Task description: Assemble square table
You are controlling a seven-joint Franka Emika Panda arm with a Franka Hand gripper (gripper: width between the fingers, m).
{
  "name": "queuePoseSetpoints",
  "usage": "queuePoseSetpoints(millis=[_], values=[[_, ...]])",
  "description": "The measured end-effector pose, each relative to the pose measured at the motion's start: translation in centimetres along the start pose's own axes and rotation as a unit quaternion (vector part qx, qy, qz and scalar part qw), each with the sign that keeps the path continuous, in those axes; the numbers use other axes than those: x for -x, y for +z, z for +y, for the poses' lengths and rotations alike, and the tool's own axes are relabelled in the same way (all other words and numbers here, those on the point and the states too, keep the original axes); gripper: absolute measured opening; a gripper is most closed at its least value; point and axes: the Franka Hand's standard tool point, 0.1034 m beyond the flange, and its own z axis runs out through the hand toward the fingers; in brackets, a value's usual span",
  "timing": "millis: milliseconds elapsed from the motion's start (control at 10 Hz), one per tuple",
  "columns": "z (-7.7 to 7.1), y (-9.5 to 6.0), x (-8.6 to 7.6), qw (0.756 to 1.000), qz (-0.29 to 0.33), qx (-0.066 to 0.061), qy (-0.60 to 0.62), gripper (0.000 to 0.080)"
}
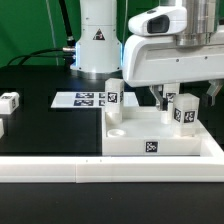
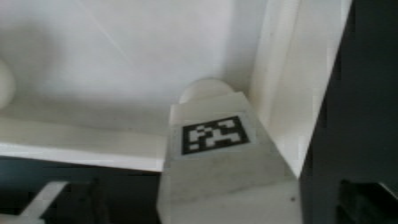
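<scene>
Exterior view: black work surface under the square table, gripper at a leg, grip unclear

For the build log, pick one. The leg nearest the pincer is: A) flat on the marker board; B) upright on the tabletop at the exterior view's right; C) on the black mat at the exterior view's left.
B: the leg stands upright on the square tabletop, right by the pincer.
</scene>
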Motion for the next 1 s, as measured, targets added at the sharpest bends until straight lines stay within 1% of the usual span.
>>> queuePoseSetpoints(millis=[200, 300, 400, 500, 600, 800, 900, 1000], values=[[0.00, 0.00, 0.00, 1.000, 0.000, 0.000, 0.002, 0.0397], [0.00, -0.01, -0.01, 1.000, 0.000, 0.000, 0.003, 0.0397], [0.00, 0.00, 0.00, 1.000, 0.000, 0.000, 0.012, 0.0290], [0.00, 0.00, 0.00, 1.000, 0.000, 0.000, 0.012, 0.0290], [-0.02, 0.00, 0.00, 0.999, 0.000, -0.001, 0.038, 0.0290], [0.06, -0.01, -0.01, 0.993, 0.000, -0.002, 0.118, 0.0290], [0.15, -0.02, -0.02, 0.984, 0.000, -0.005, 0.179, 0.0290], [0.18, -0.01, 0.00, 0.975, 0.000, -0.005, 0.223, 0.0290]])
